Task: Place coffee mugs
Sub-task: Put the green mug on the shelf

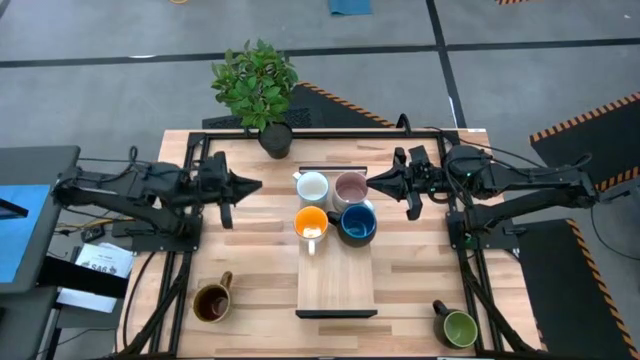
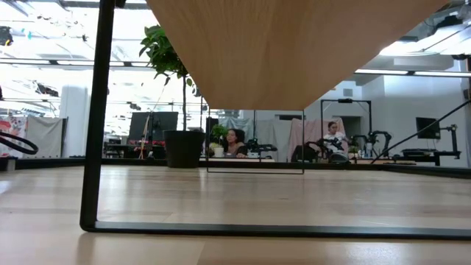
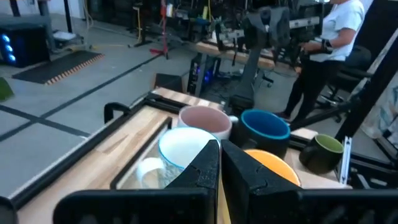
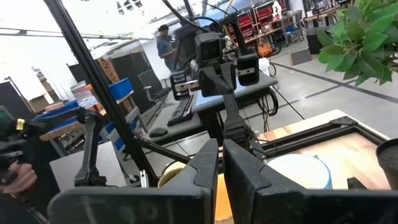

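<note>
Four mugs stand on a raised wooden tray [image 1: 337,285]: white [image 1: 312,186], pinkish-mauve [image 1: 350,187], orange [image 1: 311,223] and dark blue [image 1: 357,224]. The glossy brown mug [image 1: 212,302] stands on the table near the left front corner, and the green mug [image 1: 457,327] near the right front corner. My left gripper [image 1: 256,185] is shut and points at the white mug [image 3: 183,146] from the left, a short way off. My right gripper [image 1: 372,182] is shut, its tip beside the pinkish-mauve mug's right rim. The low view shows neither mugs nor grippers.
A potted plant [image 1: 262,85] in a dark pot [image 1: 275,138] stands at the table's far edge, just behind the tray. The tray's front half is bare wood. In the low view the tray's black frame leg [image 2: 96,147] stands close. People sit in the room beyond.
</note>
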Motion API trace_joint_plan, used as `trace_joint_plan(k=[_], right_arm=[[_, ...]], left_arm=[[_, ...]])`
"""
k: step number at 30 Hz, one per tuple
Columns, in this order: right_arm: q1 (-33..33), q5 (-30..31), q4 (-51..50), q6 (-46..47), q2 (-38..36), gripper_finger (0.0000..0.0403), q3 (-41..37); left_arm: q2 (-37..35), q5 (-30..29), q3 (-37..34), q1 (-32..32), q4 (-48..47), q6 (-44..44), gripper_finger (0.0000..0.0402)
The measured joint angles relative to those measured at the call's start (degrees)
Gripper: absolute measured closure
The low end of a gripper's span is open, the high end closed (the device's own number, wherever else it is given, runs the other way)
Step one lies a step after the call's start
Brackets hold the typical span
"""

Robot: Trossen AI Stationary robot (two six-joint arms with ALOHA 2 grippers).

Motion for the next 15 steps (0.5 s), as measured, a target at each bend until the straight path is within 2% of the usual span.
trace_joint_plan(k=[9, 13, 15], right_arm=[[0.00, 0.00, -0.02, 0.52, 0.00, 0.0350, 0.00], [-0.10, -0.74, 6.67, 8.65, 0.06, 0.0349, 0.00], [-0.54, -4.34, 8.32, 13.17, -0.20, 0.0349, 0.72]], left_arm=[[0.22, 0.09, -0.01, 0.47, -0.11, 1.28, 0.0401], [0.09, 0.09, -0.01, 0.47, 0.02, 0.90, 0.0401], [0.03, 0.09, -0.01, 0.47, -0.01, 0.98, 0.0401]])
